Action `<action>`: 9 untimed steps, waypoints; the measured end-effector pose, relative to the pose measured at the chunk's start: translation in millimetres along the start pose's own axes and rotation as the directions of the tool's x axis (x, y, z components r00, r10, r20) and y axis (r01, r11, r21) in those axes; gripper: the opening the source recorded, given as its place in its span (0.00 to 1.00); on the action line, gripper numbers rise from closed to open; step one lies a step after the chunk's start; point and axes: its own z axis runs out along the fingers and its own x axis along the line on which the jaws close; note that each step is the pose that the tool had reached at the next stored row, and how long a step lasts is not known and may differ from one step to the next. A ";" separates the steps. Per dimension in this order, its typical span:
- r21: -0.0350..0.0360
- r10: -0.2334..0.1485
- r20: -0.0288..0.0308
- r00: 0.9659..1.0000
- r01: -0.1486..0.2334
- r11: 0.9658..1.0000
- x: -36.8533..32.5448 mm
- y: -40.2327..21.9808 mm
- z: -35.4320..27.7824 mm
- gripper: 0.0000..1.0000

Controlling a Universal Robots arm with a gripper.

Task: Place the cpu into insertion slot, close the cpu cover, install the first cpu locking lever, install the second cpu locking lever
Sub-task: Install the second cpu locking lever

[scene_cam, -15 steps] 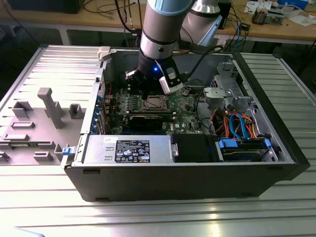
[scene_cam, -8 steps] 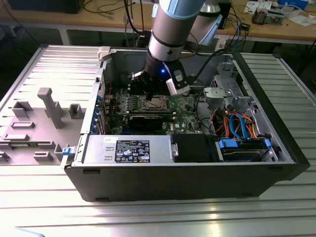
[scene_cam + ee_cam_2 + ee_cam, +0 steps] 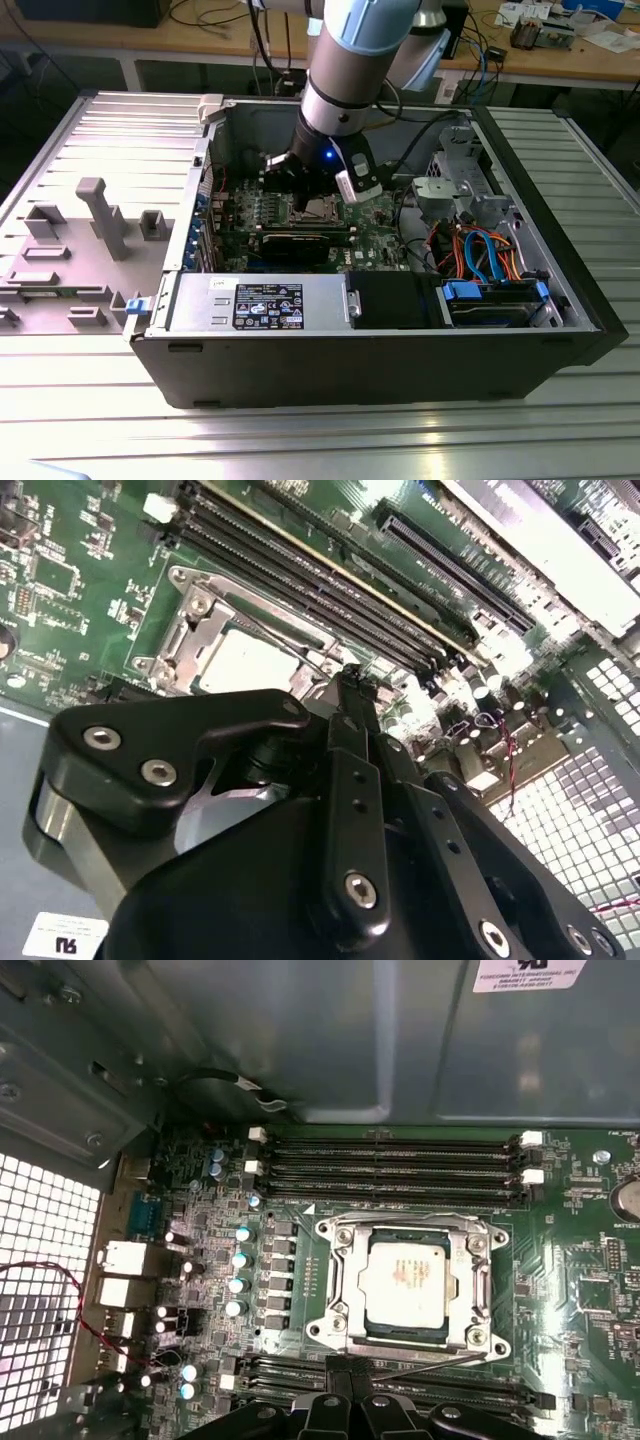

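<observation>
Jaws: closed together, fingertips meeting with nothing visible between them; the gripper [image 3: 352, 680] hangs just beside the socket's edge, tips near a thin lever wire.
Cpu: the cpu [image 3: 408, 1282] lies flat and square inside the insertion slot [image 3: 340, 1260], silver-grey top facing up; placement looks done.
Cpu cover: the cpu cover [image 3: 412, 1228] appears folded down around the chip, its silvery frame bordering the chip on all sides (judged from both wrist views, where it sits level with the board).
Locking lever: one locking lever [image 3: 425, 1362] shows as a thin rod slanting along the socket side nearest the gripper; it looks not yet latched, though its hook end is hard to read.
Second lever: cannot tell its position.
Surroundings: memory slots [image 3: 390, 1160] run along the far side of the socket; the computer case [image 3: 200, 330] lies open on the metal table [image 3: 300, 440], the arm [image 3: 345, 80] reaching down into it.
Progress: first two steps look complete; lever work appears in hand.
</observation>
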 end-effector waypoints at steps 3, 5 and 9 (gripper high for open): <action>0.000 0.001 -0.002 1.000 -0.001 1.000 0.4 -0.9 4.2 0.11; 0.000 0.002 -0.002 1.000 -0.002 1.000 0.5 -1.7 7.9 0.11; 0.000 0.001 -0.002 1.000 -0.001 1.000 4.7 -3.1 15.9 0.11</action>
